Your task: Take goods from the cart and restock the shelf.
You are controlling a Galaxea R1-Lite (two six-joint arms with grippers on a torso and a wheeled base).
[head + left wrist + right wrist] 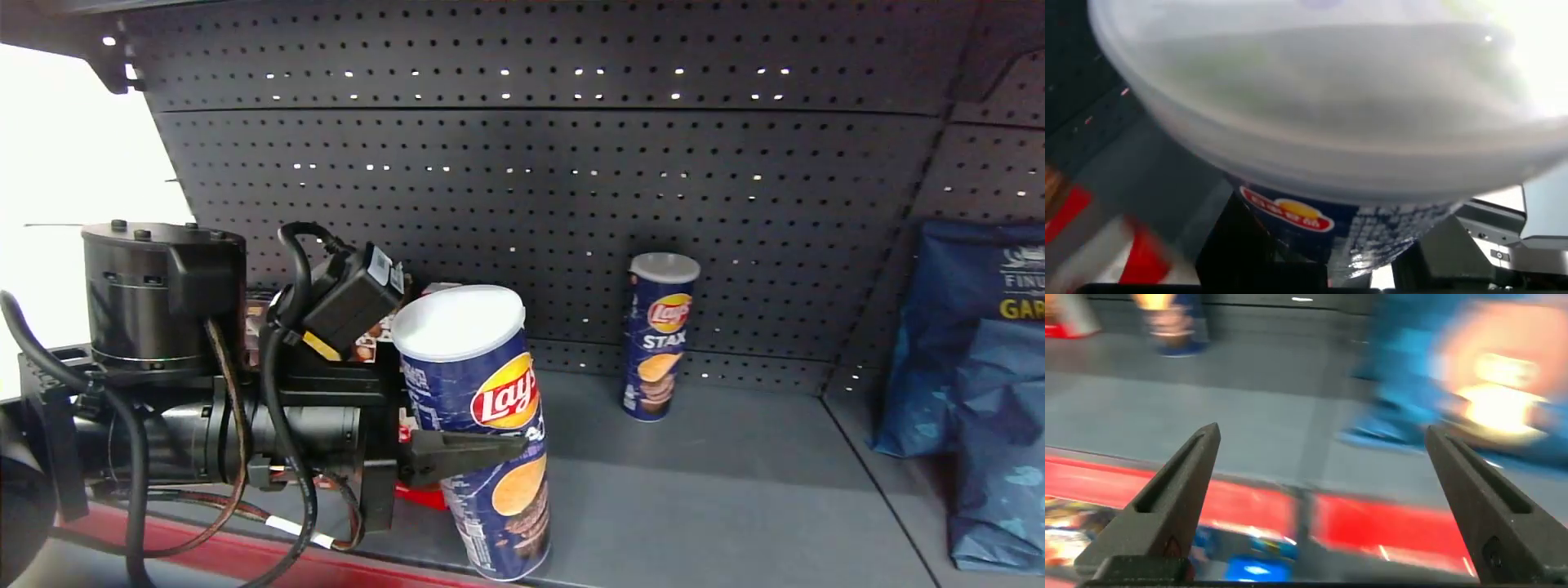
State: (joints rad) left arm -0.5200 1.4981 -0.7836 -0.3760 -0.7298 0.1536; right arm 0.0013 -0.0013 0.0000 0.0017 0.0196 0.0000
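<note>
We see our left gripper point(478, 445) clamped around the middle of a chip can point(478, 384), one finger lying across its front. The can leans slightly, white lid up, with its base at the front edge of the shelf point(718, 490); we cannot tell whether it touches. The left wrist view looks down on its lid point(1323, 122). A second can point(660, 343) stands upright farther back, near the pegboard point(531, 188). Blue bags point(971, 392) sit at the right end of the shelf. Our right gripper point(1321, 433) hangs with fingers spread wide and nothing between them, over a red strip point(1388, 527).
</note>
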